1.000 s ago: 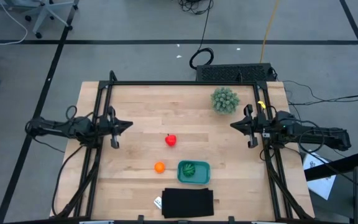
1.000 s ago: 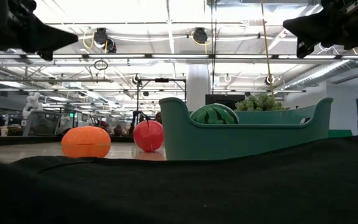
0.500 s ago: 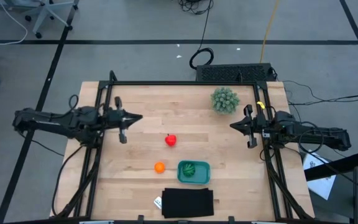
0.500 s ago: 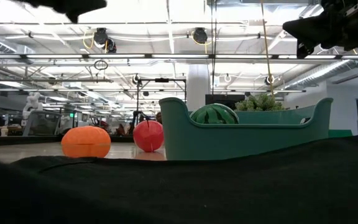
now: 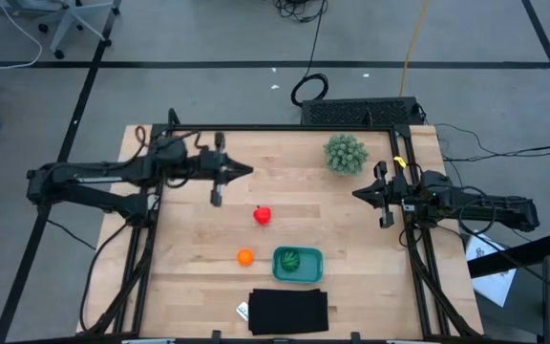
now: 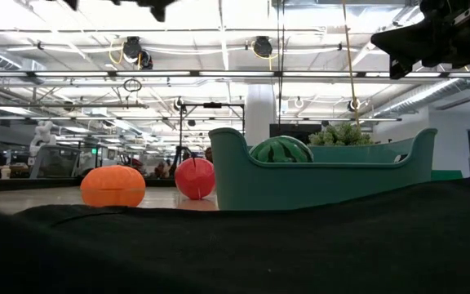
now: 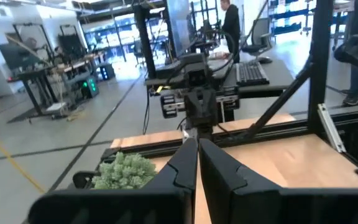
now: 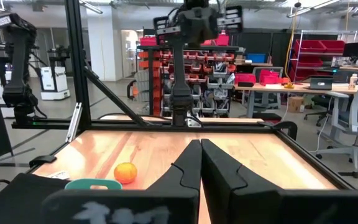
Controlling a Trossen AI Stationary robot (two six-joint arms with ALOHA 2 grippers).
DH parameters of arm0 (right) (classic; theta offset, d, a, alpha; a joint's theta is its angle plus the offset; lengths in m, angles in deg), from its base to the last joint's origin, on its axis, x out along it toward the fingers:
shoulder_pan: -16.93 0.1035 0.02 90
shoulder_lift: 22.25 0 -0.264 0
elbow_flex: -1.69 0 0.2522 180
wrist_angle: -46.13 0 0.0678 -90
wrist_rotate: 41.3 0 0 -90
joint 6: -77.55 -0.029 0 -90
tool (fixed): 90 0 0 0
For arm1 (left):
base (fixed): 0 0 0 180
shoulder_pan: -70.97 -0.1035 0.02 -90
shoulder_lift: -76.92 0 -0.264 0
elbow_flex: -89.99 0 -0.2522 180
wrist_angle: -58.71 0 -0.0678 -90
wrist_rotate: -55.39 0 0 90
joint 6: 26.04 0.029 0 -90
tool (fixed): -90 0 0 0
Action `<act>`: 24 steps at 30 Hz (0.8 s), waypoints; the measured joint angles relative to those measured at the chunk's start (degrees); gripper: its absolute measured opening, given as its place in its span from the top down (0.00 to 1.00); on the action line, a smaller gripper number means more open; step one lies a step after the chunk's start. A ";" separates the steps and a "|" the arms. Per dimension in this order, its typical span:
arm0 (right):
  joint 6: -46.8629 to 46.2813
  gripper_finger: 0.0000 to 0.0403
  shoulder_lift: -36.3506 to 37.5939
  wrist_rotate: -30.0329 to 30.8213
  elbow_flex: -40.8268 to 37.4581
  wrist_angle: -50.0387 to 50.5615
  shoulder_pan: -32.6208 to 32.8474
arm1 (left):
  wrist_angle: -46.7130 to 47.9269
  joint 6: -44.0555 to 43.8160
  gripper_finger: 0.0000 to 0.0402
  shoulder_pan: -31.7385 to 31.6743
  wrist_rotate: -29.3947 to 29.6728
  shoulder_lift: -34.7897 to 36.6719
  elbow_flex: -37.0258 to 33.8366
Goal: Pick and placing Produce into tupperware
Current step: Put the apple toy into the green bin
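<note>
Striped green melon (image 5: pixel 293 259) inside teal tupperware (image 5: pixel 298 265); orange ball (image 5: pixel 244 256) just beside it; red fruit (image 5: pixel 262 215) farther off.

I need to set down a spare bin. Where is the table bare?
Bare wood lies between the bushy plant and teal container, and left of the orange ball. Crowded: ball, container, red fruit, black mat.

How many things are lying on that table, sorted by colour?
Red: 1, roundish toy fruit
Orange: 1, ball
Green: 2, striped melon inside the tub, fuzzy plant
Teal: 1, tub
Black: 1, flat rectangle
Total: 6
</note>
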 joint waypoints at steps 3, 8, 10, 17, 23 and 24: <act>-0.02 1.00 0.00 0.00 0.00 0.00 0.00 | 0.00 -1.53 0.94 -2.31 -2.86 -4.57 3.90; 0.05 1.00 0.00 0.00 0.00 0.16 0.00 | 5.97 -1.90 0.94 -4.42 -5.38 -12.01 12.76; 0.19 1.00 0.00 0.00 0.00 0.58 0.00 | 10.57 -1.68 0.94 -4.72 -5.43 -14.82 16.98; 0.20 1.00 0.00 0.00 0.00 1.32 0.00 | 23.72 -0.35 0.94 -4.57 -5.48 -22.99 30.02; 0.20 1.00 0.00 0.00 0.00 1.33 0.00 | 25.07 3.68 0.94 -4.29 -5.45 -24.81 34.48; 0.20 1.00 0.00 -0.02 0.00 1.33 0.00 | 24.91 3.71 0.94 -4.23 -5.48 -24.82 35.16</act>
